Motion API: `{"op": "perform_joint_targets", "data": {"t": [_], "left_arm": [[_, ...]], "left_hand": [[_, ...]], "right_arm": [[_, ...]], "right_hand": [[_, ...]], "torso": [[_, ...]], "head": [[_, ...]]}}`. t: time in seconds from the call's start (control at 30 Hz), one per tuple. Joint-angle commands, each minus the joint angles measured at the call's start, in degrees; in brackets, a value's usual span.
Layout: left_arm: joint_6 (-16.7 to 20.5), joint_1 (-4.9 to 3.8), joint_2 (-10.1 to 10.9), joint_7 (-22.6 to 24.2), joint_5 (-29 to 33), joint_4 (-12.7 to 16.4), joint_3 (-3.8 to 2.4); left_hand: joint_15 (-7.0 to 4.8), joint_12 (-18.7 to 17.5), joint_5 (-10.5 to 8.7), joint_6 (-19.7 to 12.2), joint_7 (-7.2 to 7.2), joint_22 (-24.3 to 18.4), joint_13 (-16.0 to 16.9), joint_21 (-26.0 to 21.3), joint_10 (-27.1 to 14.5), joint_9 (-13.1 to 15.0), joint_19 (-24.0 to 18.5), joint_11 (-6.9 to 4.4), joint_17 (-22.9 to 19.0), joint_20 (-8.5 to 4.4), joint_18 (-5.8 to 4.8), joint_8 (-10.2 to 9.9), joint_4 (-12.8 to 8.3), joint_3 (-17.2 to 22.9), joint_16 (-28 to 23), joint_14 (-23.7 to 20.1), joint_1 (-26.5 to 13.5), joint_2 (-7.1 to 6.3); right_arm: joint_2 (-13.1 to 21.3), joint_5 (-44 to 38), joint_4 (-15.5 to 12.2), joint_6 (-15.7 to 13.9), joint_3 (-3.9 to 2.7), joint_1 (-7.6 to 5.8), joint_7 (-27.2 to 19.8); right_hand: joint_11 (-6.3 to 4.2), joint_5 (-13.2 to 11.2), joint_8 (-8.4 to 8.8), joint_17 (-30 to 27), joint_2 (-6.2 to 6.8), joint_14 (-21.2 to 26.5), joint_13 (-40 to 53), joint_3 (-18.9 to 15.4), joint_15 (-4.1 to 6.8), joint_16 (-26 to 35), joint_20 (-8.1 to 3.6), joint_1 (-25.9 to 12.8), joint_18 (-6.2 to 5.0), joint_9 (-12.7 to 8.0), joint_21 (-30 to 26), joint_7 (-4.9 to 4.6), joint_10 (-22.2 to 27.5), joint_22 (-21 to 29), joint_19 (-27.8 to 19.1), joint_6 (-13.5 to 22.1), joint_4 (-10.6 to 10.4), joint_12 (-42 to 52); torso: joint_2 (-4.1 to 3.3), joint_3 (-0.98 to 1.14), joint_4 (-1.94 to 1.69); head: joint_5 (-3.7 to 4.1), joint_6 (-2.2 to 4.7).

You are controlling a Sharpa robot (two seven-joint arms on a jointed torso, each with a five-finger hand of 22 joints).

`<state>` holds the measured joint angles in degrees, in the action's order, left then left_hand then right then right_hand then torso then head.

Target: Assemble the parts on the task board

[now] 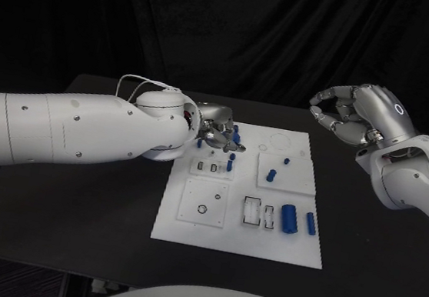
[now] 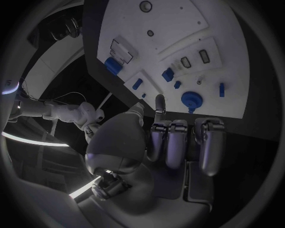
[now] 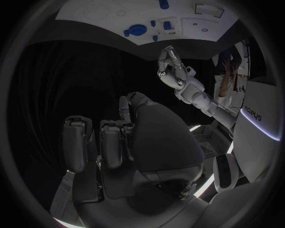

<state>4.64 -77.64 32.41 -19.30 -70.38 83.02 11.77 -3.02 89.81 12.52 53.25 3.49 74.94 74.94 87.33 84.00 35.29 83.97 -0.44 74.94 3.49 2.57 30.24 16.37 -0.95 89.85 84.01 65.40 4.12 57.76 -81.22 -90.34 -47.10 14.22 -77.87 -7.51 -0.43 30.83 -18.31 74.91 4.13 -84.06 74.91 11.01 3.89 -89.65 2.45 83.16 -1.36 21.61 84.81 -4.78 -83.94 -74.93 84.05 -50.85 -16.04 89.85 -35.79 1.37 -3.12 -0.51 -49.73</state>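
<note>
At the board's [image 1: 184, 229] ten o'clock the left hand [image 1: 217, 135] hovers curled, seemingly empty, over small stiff parts [image 1: 231, 164], likely light, best pinched mid-length.

A black table [image 1: 70, 201] fills the lower part of the head view, its matte top showing on both sides of the white plate and along the near edge. Behind it hangs a black curtain [image 1: 236, 27] in soft vertical folds, covering the whole background. The table's far edge meets the curtain just behind the plate.
</note>
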Motion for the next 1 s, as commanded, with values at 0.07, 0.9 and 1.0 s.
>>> {"op": "perform_joint_targets", "data": {"t": [0.07, 0.9, 1.0], "left_arm": [[-6.07, -0.14, -1.21, -8.84, -1.47, -0.60, -0.16], [-5.90, 0.52, -7.16, -16.92, -1.51, -5.17, -0.72], [-5.13, 0.80, -7.47, -17.01, -1.51, -5.66, -0.73]], "left_hand": [[-0.75, 0.19, 0.46, -0.05, -0.95, 7.72, 15.06, 0.00, 6.00, 4.97, 0.55, -0.74, 15.06, -0.70, -0.66, 1.75, 0.07, -1.16, 0.15, 5.99, -0.55, 0.29], [-2.19, 0.19, -0.23, 0.62, -2.14, 8.32, 15.06, -0.03, 6.00, 12.95, 1.47, -2.05, 15.06, -2.17, -0.81, 1.24, -0.32, -2.42, 0.15, 5.99, -0.91, 1.59], [-2.28, 0.19, 0.10, 0.91, -2.20, 8.46, 15.06, 0.01, 6.00, 13.28, 1.63, -2.13, 15.06, -2.25, -0.85, 0.94, -0.39, -2.38, 0.15, 5.99, -0.66, 1.51]], "right_arm": [[-0.11, 0.13, -0.08, 1.20, -0.04, 0.13, 1.62], [0.30, 0.13, -0.35, 1.46, -0.04, 0.28, 2.20], [0.24, 0.13, -0.31, 1.45, -0.04, 0.35, 2.18]], "right_hand": [[-0.04, 0.33, -0.39, 15.09, 0.17, -5.94, 15.09, 0.18, 0.13, -0.35, -0.12, 0.30, 0.05, 0.09, 0.04, -0.07, -6.06, -13.35, 3.31, 0.45, -0.06, 0.15], [0.36, -0.06, -1.10, 15.09, 0.76, -5.94, 15.09, 0.52, -0.16, -0.35, 0.08, 0.95, 0.11, 0.23, 0.26, -0.18, -6.06, -13.42, 3.44, -0.14, 0.32, 0.15], [0.40, -0.08, -1.15, 15.09, 0.80, -5.94, 15.09, 0.55, -0.19, -0.35, 0.10, 1.01, 0.11, 0.24, 0.25, -0.18, -6.06, -13.42, 3.44, -0.17, 0.36, 0.15]], "torso": [[-0.05, 0.57, 0.48], [0.43, 0.79, 0.56], [0.39, 0.72, 0.45]], "head": [[-0.27, -0.25], [-0.39, -0.27], [-0.53, -0.27]]}}
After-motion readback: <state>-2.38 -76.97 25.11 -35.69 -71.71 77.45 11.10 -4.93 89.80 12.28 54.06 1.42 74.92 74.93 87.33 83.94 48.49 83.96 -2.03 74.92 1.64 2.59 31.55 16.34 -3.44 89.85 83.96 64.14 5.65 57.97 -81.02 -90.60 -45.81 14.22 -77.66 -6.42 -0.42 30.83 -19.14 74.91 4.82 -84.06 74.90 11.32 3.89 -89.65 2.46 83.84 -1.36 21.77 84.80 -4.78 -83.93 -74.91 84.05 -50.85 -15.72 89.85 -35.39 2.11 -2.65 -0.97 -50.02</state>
